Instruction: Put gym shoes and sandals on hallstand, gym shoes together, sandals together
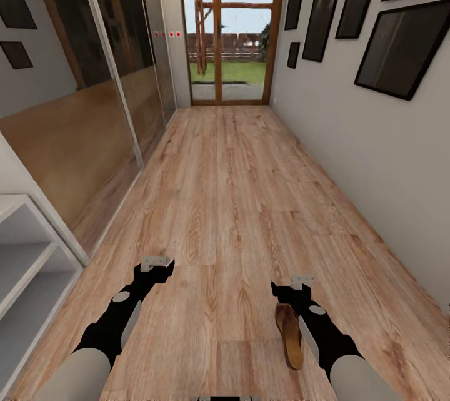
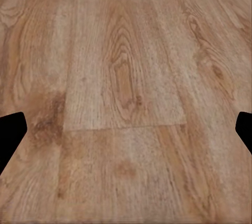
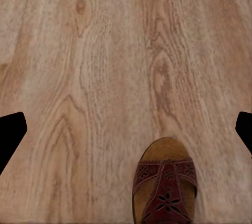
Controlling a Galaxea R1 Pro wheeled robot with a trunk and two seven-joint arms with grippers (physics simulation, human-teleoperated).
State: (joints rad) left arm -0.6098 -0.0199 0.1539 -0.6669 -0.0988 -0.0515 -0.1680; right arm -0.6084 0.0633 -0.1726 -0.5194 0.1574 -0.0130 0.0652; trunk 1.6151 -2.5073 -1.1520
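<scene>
One dark brown sandal (image 1: 289, 335) lies on the wood-plank corridor floor (image 1: 231, 201), close beside my right forearm and just behind the right gripper (image 1: 301, 280). In the right wrist view the sandal's toe end (image 3: 167, 187) lies short of the gripper (image 3: 126, 135), whose fingers stand wide apart and hold nothing. My left gripper (image 1: 156, 261) hovers open over bare planks (image 2: 126, 77). The pale hallstand (image 1: 25, 251) with open shelf rows stands at the left edge, partly cut off. The gym shoes are out of view.
Mirrored sliding doors (image 1: 112, 94) line the left wall. Dark picture frames (image 1: 400, 44) hang on the right wall. A glazed door (image 1: 228, 25) closes the far end of the corridor. The planks run open ahead of both arms.
</scene>
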